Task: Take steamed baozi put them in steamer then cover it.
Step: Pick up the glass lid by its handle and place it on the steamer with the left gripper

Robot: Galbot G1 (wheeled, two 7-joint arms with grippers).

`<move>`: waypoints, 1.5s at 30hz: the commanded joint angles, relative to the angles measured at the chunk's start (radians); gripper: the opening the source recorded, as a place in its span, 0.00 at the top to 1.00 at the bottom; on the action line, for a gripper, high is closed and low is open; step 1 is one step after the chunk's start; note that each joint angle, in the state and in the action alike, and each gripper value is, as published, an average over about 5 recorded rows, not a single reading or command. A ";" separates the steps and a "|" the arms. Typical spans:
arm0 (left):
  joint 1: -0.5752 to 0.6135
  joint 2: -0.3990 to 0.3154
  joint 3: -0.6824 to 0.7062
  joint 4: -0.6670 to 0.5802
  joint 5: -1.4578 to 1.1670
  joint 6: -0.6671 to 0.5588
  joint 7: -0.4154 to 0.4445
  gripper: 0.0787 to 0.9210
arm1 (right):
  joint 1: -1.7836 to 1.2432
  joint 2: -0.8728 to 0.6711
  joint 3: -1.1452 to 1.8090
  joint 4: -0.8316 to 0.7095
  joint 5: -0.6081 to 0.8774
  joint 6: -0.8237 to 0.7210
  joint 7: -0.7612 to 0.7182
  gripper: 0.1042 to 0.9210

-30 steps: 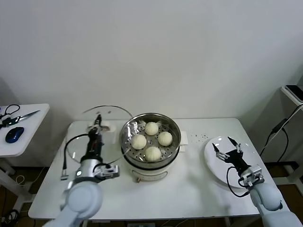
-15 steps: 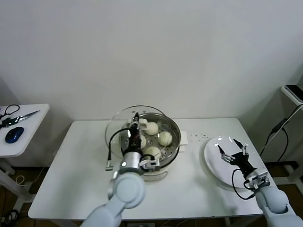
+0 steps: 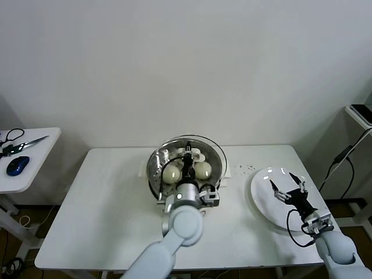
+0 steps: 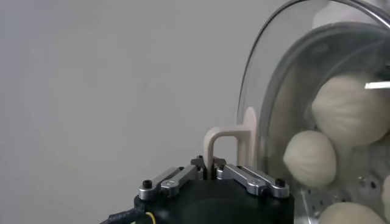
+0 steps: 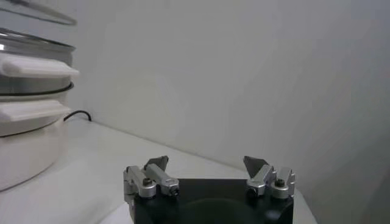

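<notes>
Centre of the head view: steamer (image 3: 156,168) on the white bench (image 3: 104,203), steel basket atop the white pot base, with the steamed baozi (image 3: 171,173) inside, cream-white and domed; seen also through the glass in the left wrist view, baozi (image 4: 309,159) resting on the perforated floor; cover (image 3: 212,146) held over the steamer, its rim roughly matching the basket's rim, whether seated or just above it not clear; left claw (image 3: 190,156) at centre frame above the basket, pinched shut on the cover's white handle (image 4: 226,141), fingers closed on either side of the handle's post in the wrist view; right claw (image 3: 290,187) at lower right of the head view, over the white plate (image 3: 261,197), spread wide and gripping nothing; same in the right wrist view, right claw (image 5: 208,173) with both fingers well apart, steamer (image 5: 27,67) at the far left edge; small side table (image 3: 35,152) at left edge of the head view carrying scissors (image 3: 23,143) and a blue mouse (image 3: 18,165).
</notes>
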 commanded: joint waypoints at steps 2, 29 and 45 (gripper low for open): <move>-0.020 -0.021 -0.034 0.077 0.015 0.049 0.015 0.91 | 0.002 0.002 0.006 -0.005 0.000 0.002 -0.002 0.12; 0.004 -0.028 -0.030 0.085 -0.007 0.049 -0.027 0.91 | 0.011 0.012 0.011 -0.011 -0.009 0.004 -0.008 0.12; 0.004 -0.022 -0.021 0.102 -0.020 0.049 -0.080 0.91 | 0.008 0.017 0.017 -0.011 -0.019 0.006 -0.015 0.12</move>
